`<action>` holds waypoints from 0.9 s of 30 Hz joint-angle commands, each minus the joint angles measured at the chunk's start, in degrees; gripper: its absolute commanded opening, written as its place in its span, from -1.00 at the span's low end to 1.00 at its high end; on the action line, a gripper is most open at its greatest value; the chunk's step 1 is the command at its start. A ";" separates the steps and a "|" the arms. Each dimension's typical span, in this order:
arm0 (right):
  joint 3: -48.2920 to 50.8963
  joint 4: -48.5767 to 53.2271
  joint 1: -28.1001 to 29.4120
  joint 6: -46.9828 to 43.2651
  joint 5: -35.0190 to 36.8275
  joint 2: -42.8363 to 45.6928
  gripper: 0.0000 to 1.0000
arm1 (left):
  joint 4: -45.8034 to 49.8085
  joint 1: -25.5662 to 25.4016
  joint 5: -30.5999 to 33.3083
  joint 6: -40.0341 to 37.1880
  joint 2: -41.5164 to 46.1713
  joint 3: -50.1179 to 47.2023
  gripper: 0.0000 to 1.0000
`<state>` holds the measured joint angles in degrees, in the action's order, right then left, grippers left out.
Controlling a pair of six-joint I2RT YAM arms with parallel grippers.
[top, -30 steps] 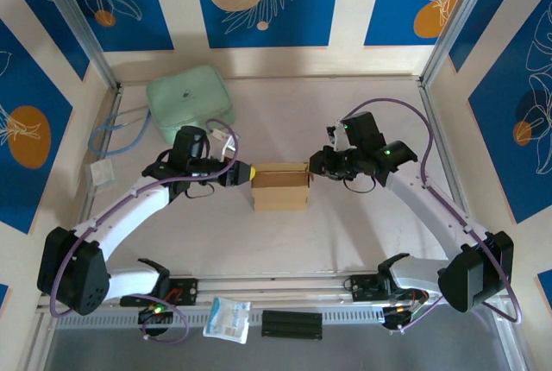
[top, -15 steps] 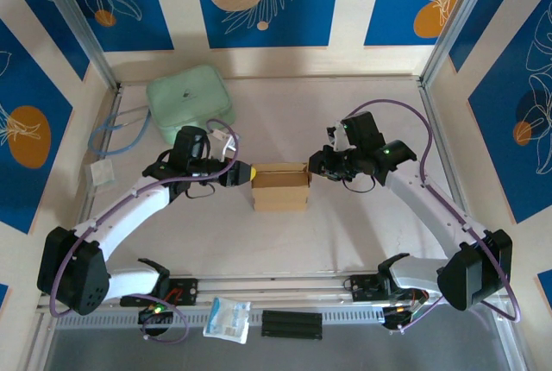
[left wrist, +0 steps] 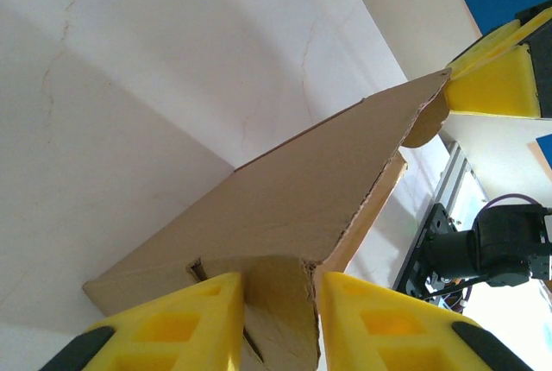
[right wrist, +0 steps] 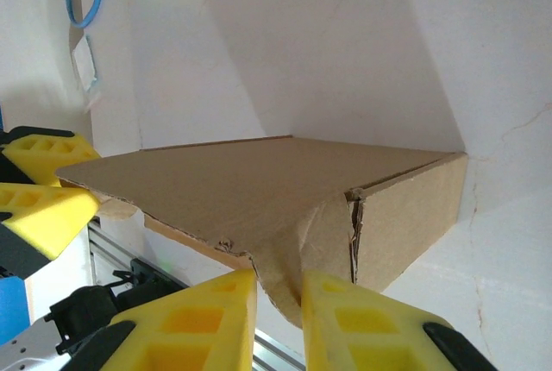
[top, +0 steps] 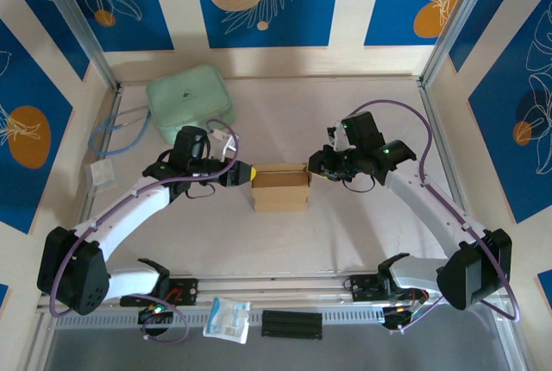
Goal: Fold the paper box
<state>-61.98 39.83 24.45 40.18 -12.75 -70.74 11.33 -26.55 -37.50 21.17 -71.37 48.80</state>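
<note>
Barely anything has shifted in the last second: the paper box (top: 281,190) sits at centre frame, the left gripper (top: 250,173) clamped on its left-end flap, the right gripper (top: 313,169) on the right-end one. Likely a steadying pause, with the flaps not yet tucked.

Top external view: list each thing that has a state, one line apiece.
paper box: partly folded, pinched at both ends.
left tool: shut on the paper box's left end flap.
right tool: shut on the paper box's right end flap.
mint-green pouch: lying flat, untouched.
</note>
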 commanded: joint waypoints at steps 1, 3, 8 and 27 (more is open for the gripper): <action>0.05 -0.36 -0.23 1.86 -2.40 -0.35 -0.58 | -1.11 -0.87 -1.09 0.63 -0.08 0.71 -0.41; 0.10 -0.49 -0.19 2.21 -2.60 -0.52 -0.57 | -1.12 -0.88 -1.09 0.66 -0.08 0.75 -0.42; 0.36 -0.46 -0.15 2.64 -2.95 -1.04 -0.56 | -1.25 -0.85 -1.19 0.79 -0.23 0.67 -0.42; 1.97 2.27 0.35 -0.28 1.51 -0.18 -0.59 | -1.70 -1.06 -1.78 1.64 -0.43 1.21 -0.41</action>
<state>-61.45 39.86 24.51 40.71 -12.21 -71.48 11.16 -26.83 -37.52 22.24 -71.44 48.80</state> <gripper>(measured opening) 0.208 0.292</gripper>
